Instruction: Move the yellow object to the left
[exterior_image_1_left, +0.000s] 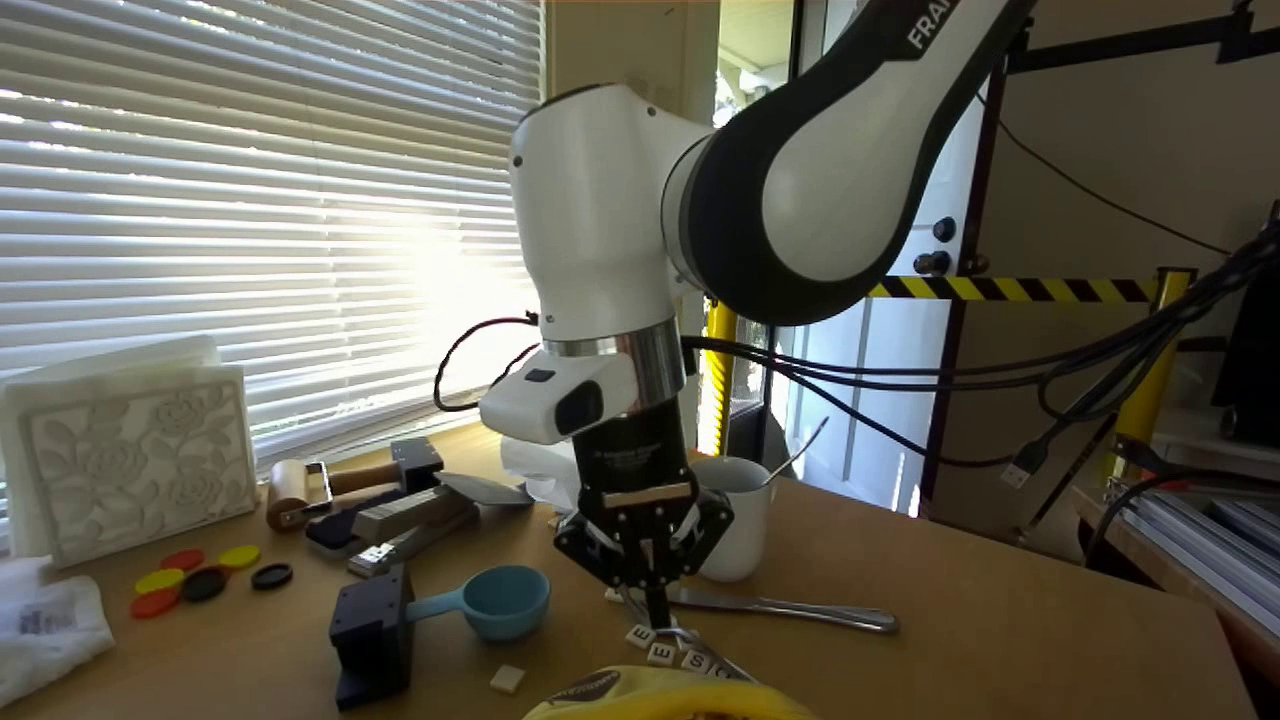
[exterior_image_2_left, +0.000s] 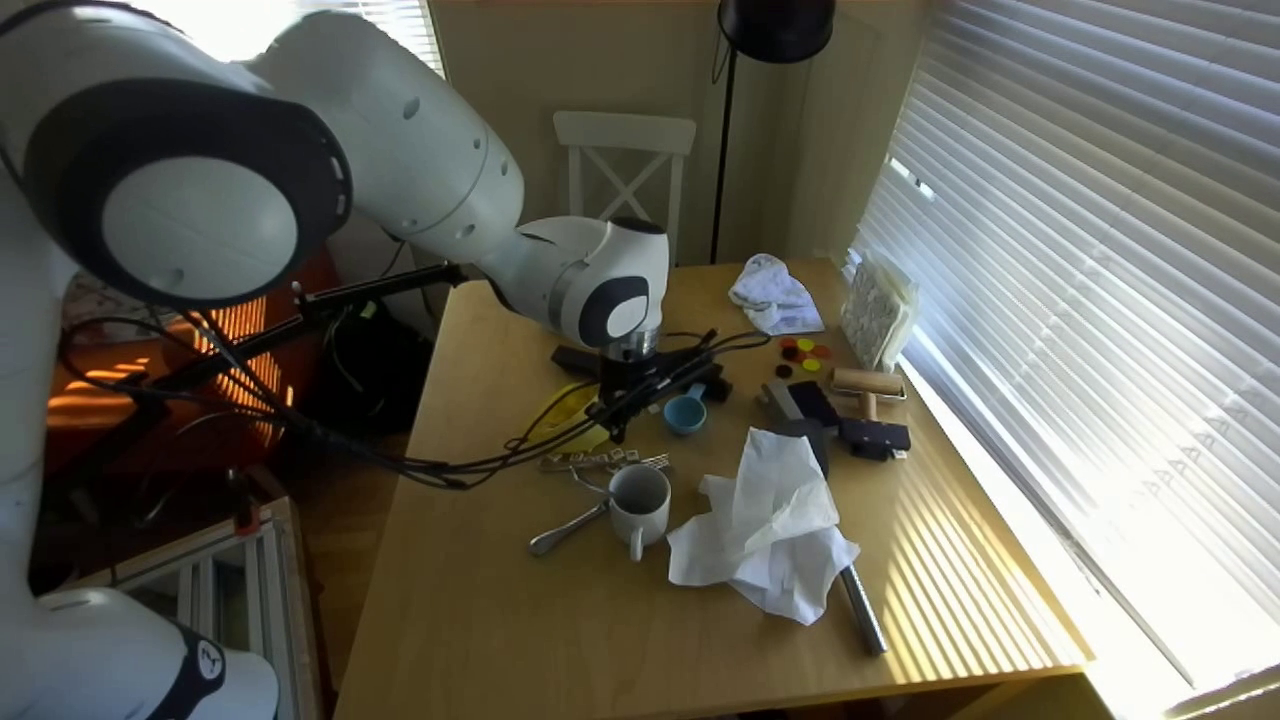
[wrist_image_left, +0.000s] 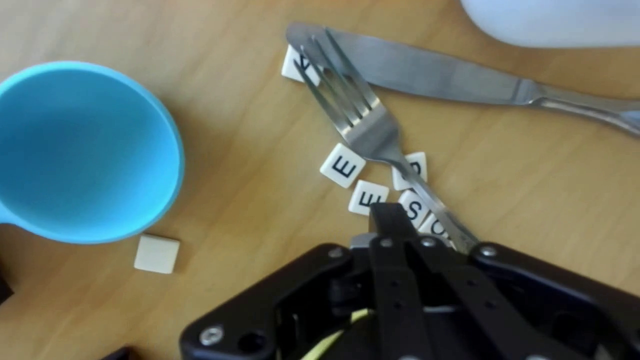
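Observation:
The yellow object (exterior_image_1_left: 672, 694) shows only its upper rim at the bottom edge of an exterior view. In an exterior view, it is a broad yellow dish (exterior_image_2_left: 576, 409), partly crossed by hanging cables. In the wrist view, only a thin yellow strip (wrist_image_left: 327, 344) shows behind the gripper's linkage. My gripper (exterior_image_1_left: 657, 608) points down beside the dish, low over the letter tiles. In the wrist view, the gripper's fingertips (wrist_image_left: 392, 220) are together with nothing seen between them. The gripper and the dish look apart.
A fork (wrist_image_left: 375, 130) lies over letter tiles (wrist_image_left: 343, 165), beside a knife (wrist_image_left: 425, 70). A blue measuring cup (exterior_image_1_left: 506, 603) with a black block (exterior_image_1_left: 372, 635) stands near the gripper. A white mug (exterior_image_2_left: 640, 500) and crumpled paper (exterior_image_2_left: 765, 520) stand nearby. Cables (exterior_image_2_left: 440, 466) hang over the table.

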